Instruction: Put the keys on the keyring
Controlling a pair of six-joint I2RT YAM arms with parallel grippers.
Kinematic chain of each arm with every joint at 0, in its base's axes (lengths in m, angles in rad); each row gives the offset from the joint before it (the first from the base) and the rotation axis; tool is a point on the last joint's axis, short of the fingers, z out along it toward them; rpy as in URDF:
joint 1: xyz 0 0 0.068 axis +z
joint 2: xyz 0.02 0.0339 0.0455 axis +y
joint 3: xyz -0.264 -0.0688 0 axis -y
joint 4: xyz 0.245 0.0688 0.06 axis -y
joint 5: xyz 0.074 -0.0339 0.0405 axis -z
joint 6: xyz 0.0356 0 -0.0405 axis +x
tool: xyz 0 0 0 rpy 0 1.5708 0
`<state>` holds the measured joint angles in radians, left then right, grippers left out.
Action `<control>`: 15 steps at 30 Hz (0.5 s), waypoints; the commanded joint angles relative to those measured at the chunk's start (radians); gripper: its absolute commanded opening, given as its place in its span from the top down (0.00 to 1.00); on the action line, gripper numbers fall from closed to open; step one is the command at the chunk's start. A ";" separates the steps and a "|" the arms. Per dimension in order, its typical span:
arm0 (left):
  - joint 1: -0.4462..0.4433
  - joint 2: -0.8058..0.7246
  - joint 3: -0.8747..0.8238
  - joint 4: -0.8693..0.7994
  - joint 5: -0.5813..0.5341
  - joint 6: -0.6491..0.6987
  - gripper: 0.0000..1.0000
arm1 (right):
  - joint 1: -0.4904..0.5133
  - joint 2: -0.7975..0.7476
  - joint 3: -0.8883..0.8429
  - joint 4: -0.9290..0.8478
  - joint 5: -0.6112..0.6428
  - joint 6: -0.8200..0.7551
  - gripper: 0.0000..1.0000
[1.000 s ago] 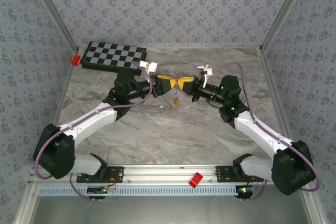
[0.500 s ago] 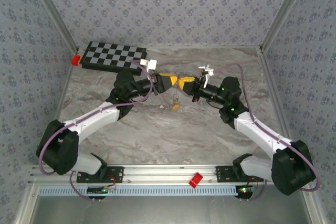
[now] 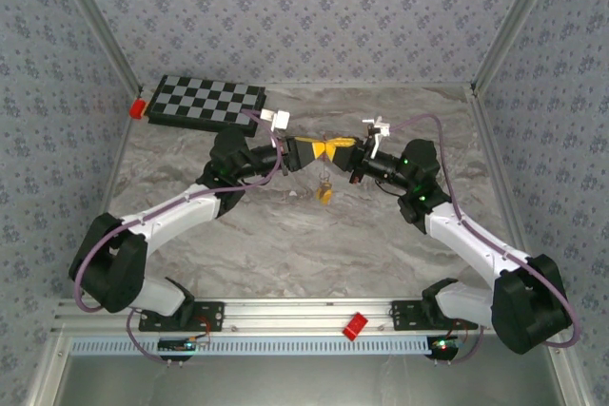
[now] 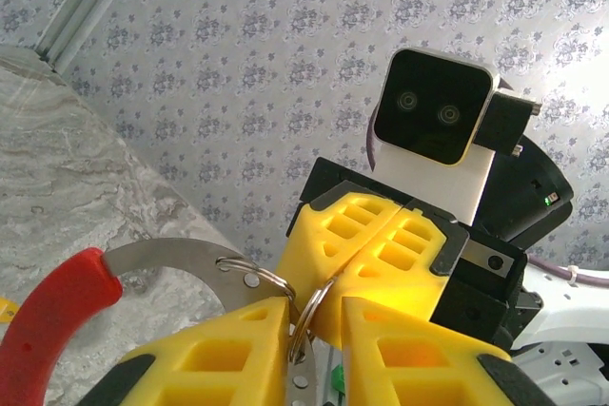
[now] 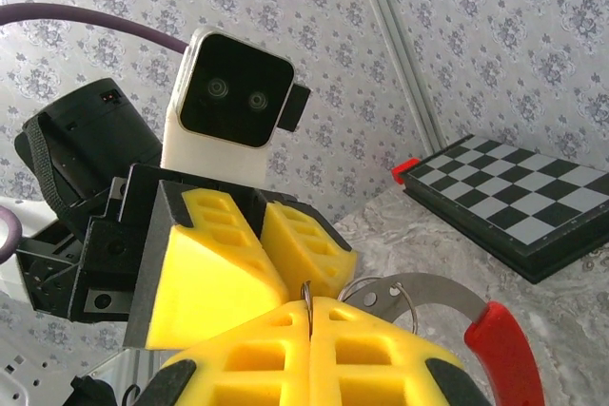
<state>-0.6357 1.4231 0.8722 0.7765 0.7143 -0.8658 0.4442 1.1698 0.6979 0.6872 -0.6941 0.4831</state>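
Note:
Above the middle of the table my two grippers meet tip to tip. My right gripper is shut on the keyring, whose thin wire sticks out between its yellow pads. The same keyring stands in the gap of my left gripper, leaning on one finger with the jaws still apart. A curved metal plate with a red sleeve hangs from a second wire loop beside it. A yellow-headed key shows just below the grippers; it hangs above the table.
A chessboard lies at the back left with a red block at its corner. Another red block sits on the front rail. Purple cables loop off both arms.
My left gripper has moved in toward the right one and its jaws have narrowed around the ring. The right gripper has kept its grip and place. The key has shifted slightly toward the near edge.

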 commanded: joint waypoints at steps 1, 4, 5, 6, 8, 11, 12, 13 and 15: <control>-0.015 -0.021 0.030 0.072 0.054 0.002 0.80 | -0.007 0.002 -0.007 0.034 0.008 0.014 1.00; -0.015 -0.024 0.028 0.083 0.054 -0.003 0.81 | -0.007 0.005 -0.009 0.034 0.006 0.014 1.00; -0.015 -0.024 0.027 0.087 0.054 -0.003 0.81 | -0.008 0.007 -0.008 0.034 0.005 0.014 1.00; -0.015 -0.027 0.028 0.089 0.054 -0.005 0.81 | -0.008 0.008 -0.009 0.034 0.004 0.014 1.00; -0.014 -0.027 0.026 0.098 0.054 -0.009 0.82 | -0.009 0.011 -0.011 0.033 0.005 0.014 1.00; -0.014 -0.032 0.023 0.110 0.056 -0.012 0.83 | -0.012 0.013 -0.015 0.032 0.011 0.014 1.00; -0.015 -0.033 0.022 0.108 0.057 -0.013 0.83 | -0.013 0.014 -0.017 0.032 0.010 0.015 1.00; -0.015 -0.035 0.022 0.109 0.056 -0.011 0.83 | -0.015 0.016 -0.016 0.034 0.010 0.016 1.00; -0.016 -0.035 0.022 0.109 0.056 -0.012 0.83 | -0.015 0.019 -0.016 0.035 0.009 0.018 1.00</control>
<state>-0.6357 1.4231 0.8722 0.7895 0.7143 -0.8669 0.4393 1.1728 0.6895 0.7151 -0.6964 0.4870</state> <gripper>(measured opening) 0.165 0.040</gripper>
